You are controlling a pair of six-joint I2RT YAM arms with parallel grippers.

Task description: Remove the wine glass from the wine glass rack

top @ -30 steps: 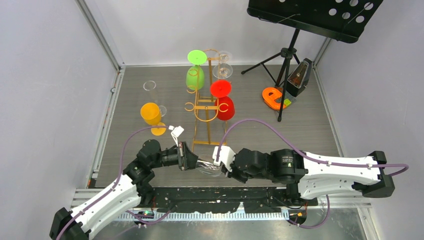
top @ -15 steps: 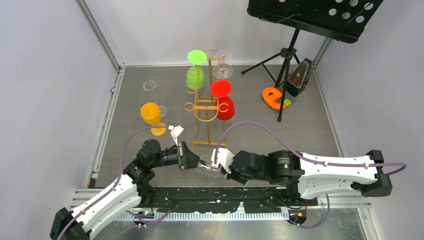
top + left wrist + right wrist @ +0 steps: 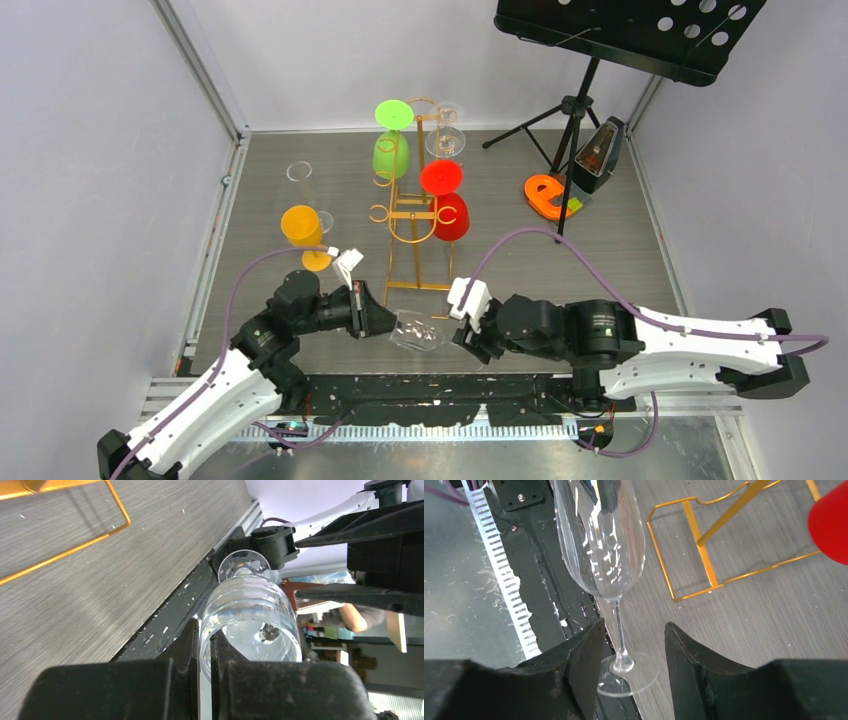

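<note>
Beyond the clear stemmed wine glass (image 3: 418, 331), the tall gold wire rack (image 3: 706, 555) stands mid-table carrying three hanging glasses: one green (image 3: 390, 155), one red (image 3: 450, 215) and one clear (image 3: 445, 138). One orange goblet (image 3: 302, 228) stands toward the grey table's (image 3: 560, 270) left edge. A black music stand (image 3: 630, 30) and a black metronome (image 3: 600, 155) occupy the far right corner.

The freed glass is held level in the air along the near edge, rim leftward and foot rightward. The left gripper (image 3: 202, 645) pinches its rim. The right gripper (image 3: 634, 627) is spread on either side of the stem, not touching it.
</note>
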